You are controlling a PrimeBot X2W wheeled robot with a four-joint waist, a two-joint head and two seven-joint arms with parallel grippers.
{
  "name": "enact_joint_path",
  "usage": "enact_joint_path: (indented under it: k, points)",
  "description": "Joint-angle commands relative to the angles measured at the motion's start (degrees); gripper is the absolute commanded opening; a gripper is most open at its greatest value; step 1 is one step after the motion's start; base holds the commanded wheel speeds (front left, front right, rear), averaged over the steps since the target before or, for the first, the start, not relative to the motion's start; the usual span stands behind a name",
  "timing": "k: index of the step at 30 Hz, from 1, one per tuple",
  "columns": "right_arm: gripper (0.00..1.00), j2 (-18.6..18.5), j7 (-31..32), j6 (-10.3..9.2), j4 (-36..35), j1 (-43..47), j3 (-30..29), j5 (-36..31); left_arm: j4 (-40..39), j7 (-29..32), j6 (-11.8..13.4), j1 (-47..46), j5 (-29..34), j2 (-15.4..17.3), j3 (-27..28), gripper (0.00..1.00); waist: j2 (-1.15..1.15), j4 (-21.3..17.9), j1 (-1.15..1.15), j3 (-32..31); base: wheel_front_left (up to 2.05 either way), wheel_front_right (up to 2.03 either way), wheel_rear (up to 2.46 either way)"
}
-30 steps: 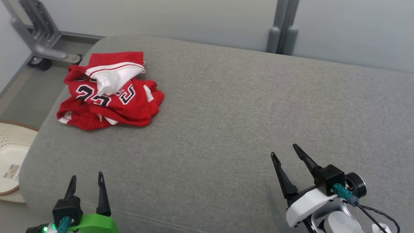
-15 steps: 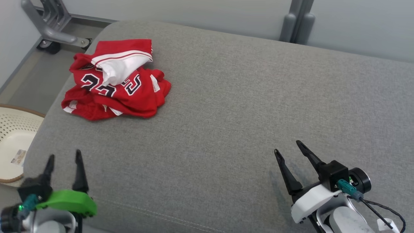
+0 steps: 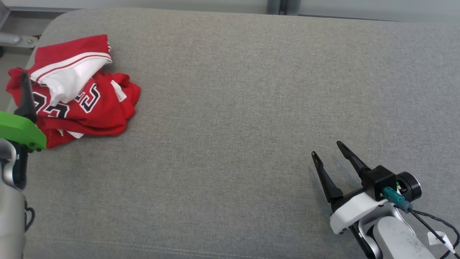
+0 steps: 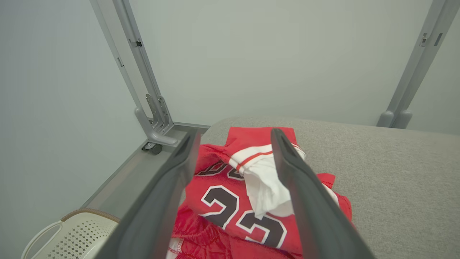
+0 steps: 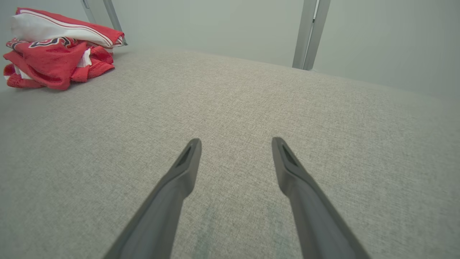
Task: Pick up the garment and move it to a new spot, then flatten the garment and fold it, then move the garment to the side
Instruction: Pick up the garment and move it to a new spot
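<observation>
Step in hand: judged to be the first pickup; the garment has not been lifted.
Garment: a red basketball jersey with dark, white-edged numerals lies in a crumpled heap at the far left corner of the grey fabric-covered worktop, with a white-lined fold on top.
Left claw: released and empty. Its wrist view shows the fingers spread and framing the heap from the near side. No contact with the cloth is evident.
Right claw: released and empty, over bare worktop at the near right, well apart from the jersey.
Surroundings: a white perforated basket sits on the floor below the left edge, and a grey metal frame leg stands behind the corner.
Recommended approach: bring the left claw down over the thick middle of the heap, not its loose rim, and clench only once both fingers are sunk into several layers.
Hazard: the heap lies close to the corner. A sideways nudge could push it off towards the basket, so approach from above.
Handling: the cloth looks thin and slippery. A shallow pinch would probably lift one layer and let the rest trail.
Carry: lift until the hem clears the surface, then move towards the open centre.
Right arm: keep it clear until flattening.
</observation>
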Motion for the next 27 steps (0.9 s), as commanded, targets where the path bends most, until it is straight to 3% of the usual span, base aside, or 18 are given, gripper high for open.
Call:
enact_joint_path:
  k: [1, 5, 10, 19, 20, 21, 22, 27]
  points:
    - [1.00, -0.36, -0.19, -0.06, -0.26, -0.92, -0.07, -0.28, 0.34, 0.36, 0.05, -1.09, -0.54, 1.04, -0.20, 1.00, 0.00, -2.88, 0.00, 2.67, 0.00, 0.00, 0.00]
    - [1.00, -0.94, -0.19, -0.06, -0.65, -1.28, 0.13, -0.32, 3.71, 4.84, 0.04, -4.64, -5.65, 3.52, -2.42, 1.00, 0.00, -4.70, 0.00, 4.01, 0.00, 0.00, 0.00]
    - [1.00, -1.09, -0.19, -0.06, -1.22, -1.69, -0.29, -0.37, 9.00, 7.32, 0.04, -5.70, -9.53, 3.76, -1.78, 1.00, 0.00, -6.28, 0.00, 5.16, 0.00, 0.00, 0.00]
    - [1.00, -1.90, -0.19, -0.06, -2.61, -2.24, -1.01, -0.70, 14.80, 3.15, 0.95, -7.49, -11.57, 2.85, -0.29, 1.00, 0.00, -7.21, 0.00, 7.07, 0.00, 0.00, 0.00]
    - [1.00, -1.92, -0.19, -0.06, -2.63, -2.27, -0.93, -0.69, 15.08, 2.51, 1.10, -7.89, -11.48, 2.70, -0.34, 0.83, 0.00, -7.32, 0.00, 7.15, 0.00, 0.00, 0.00]
    - [1.00, -1.90, -0.19, -0.06, -2.64, -2.25, -0.88, -0.66, 15.18, 1.76, 1.20, -8.13, -11.18, 2.57, -0.53, 0.35, 0.00, -7.41, 0.00, 7.18, 0.00, 0.00, 0.00]
    - [1.00, -1.82, -0.19, -0.06, -2.60, -2.25, -0.89, -0.62, 15.38, 1.09, 1.27, -8.32, -10.81, 2.68, -0.73, 0.00, 0.00, -7.52, 0.00, 7.21, 0.00, 0.00, 0.00]
    - [1.00, -1.01, -0.19, -0.06, -2.04, -1.90, -1.60, -0.04, 14.84, -3.36, 1.63, -9.55, -8.17, 3.45, -2.69, 0.00, 0.00, -8.11, 0.00, 6.70, 0.00, 0.00, 0.00]
